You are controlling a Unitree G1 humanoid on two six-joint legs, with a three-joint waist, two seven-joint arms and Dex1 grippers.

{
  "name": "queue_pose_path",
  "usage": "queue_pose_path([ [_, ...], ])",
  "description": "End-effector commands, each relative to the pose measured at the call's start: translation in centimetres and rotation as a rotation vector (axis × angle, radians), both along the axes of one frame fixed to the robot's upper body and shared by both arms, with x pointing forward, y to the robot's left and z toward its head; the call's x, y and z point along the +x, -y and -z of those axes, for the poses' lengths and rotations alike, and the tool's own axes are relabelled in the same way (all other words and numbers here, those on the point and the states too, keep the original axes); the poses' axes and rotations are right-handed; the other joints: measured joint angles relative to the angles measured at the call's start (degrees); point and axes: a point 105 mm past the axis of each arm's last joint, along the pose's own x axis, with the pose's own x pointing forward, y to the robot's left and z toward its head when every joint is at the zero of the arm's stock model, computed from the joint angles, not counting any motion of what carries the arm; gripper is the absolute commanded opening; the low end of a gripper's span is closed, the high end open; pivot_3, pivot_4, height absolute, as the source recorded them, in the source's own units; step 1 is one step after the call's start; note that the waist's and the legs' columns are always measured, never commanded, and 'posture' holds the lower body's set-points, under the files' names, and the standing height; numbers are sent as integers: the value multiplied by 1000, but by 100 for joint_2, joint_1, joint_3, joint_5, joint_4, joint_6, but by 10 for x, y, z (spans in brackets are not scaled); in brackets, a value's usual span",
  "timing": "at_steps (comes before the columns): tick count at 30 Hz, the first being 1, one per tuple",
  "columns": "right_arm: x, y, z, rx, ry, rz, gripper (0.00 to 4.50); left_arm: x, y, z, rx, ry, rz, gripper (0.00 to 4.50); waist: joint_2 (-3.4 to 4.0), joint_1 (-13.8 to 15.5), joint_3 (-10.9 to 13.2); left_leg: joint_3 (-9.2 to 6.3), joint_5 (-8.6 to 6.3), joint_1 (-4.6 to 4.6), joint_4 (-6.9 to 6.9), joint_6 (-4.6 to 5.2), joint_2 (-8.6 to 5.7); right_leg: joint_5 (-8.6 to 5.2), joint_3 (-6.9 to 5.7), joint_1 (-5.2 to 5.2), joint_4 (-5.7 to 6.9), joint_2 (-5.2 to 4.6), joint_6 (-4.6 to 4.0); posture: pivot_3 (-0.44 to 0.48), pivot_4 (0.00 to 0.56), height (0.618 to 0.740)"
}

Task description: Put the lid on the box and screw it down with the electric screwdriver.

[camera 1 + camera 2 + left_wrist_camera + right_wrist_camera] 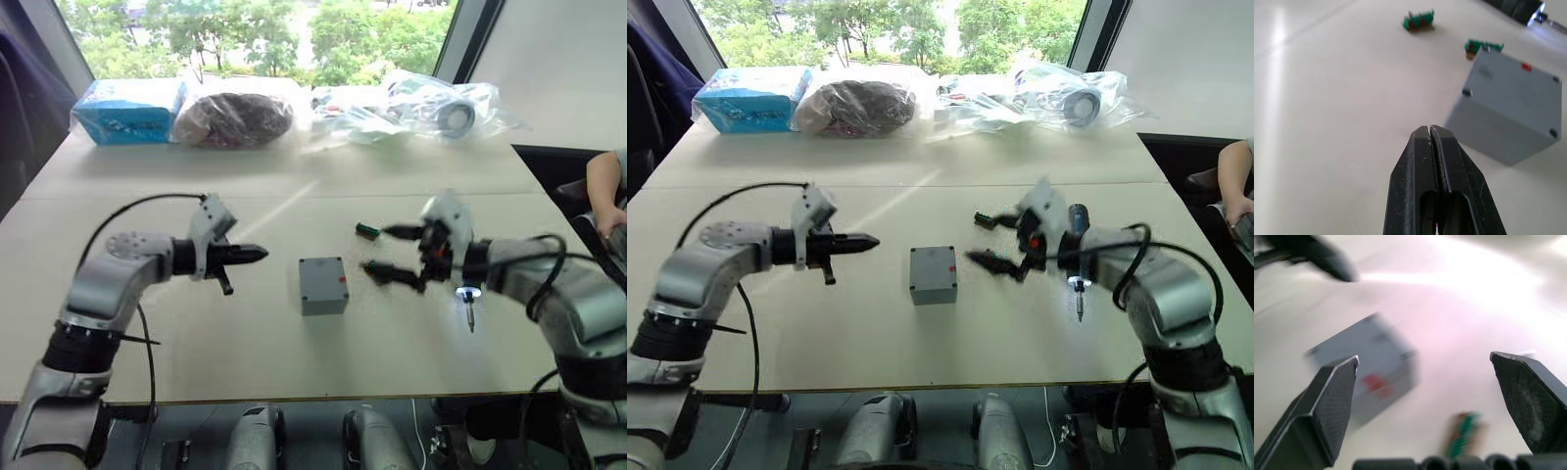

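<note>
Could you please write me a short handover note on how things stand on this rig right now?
Left gripper: jaws shut, empty, held above the table to the left of the box.
Right gripper: jaws wide open, empty, to the right of the box.
The box stands mid-table with the lid already on it.
The electric screwdriver lies on the table under the right arm, tip lit.
Left to do: pick up the screwdriver and screw the lid down; whether any screws are tightened cannot be told.

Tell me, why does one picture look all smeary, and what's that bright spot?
Right wrist view: the box and a green part are smeared by motion blur. Left eye view: the bright spot is the electric screwdriver tip's light; a glare streak crosses the table.
</note>
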Motion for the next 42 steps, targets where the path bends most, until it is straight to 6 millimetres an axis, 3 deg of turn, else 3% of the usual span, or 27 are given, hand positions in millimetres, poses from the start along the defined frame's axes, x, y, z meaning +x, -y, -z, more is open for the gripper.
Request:
queue_pose_path([
  [1,39,4,20,-25,12,61,4485,-8,19,-19,-28,46,68,0,-3,-28,-2,2,0,8,0,0,0,0,0,8,-1,0,1,0,150,740],
  [5,73,2,37,-36,3,93,4485,-11,25,-21,-32,53,75,0,1,-78,1,6,1,7,-4,-1,-1,1,2,2,5,1,2,0,150,740],
  [8,87,-7,47,-35,-5,86,3839,-14,26,-19,-41,51,67,0,2,-148,2,3,7,8,-9,-11,0,1,1,0,8,5,2,0,150,740],
  [12,95,-15,50,-33,10,70,2535,-17,26,-17,-46,45,56,0,3,-156,3,2,16,9,-15,-27,2,1,0,0,8,5,2,0,150,740],
  [31,104,-27,58,11,-1,66,2535,-17,20,-1,-27,27,17,0,3,-161,3,3,34,12,-19,-58,3,2,0,0,12,2,2,0,150,740],
  [34,104,-28,59,8,1,68,1840,-17,21,0,-26,27,20,0,3,-166,3,3,34,12,-20,-58,3,2,1,0,12,2,2,0,150,740],
  [37,104,-30,59,14,6,72,528,-17,21,1,-24,26,21,0,3,-165,3,3,34,13,-20,-58,3,2,0,0,12,2,2,0,150,740],
  [38,105,-29,60,8,9,75,452,-17,21,2,-22,26,22,0,3,-166,3,3,34,13,-20,-58,3,2,0,0,12,2,2,0,150,740],
  [39,105,-29,60,4,11,77,25,-17,21,2,-21,26,22,0,3,-165,3,3,34,12,-20,-58,3,2,1,0,12,2,2,0,150,740],
  [42,105,-29,60,5,15,77,25,-17,20,3,-20,23,22,0,3,-165,3,3,34,12,-20,-58,3,2,0,0,12,2,2,0,150,740],
])
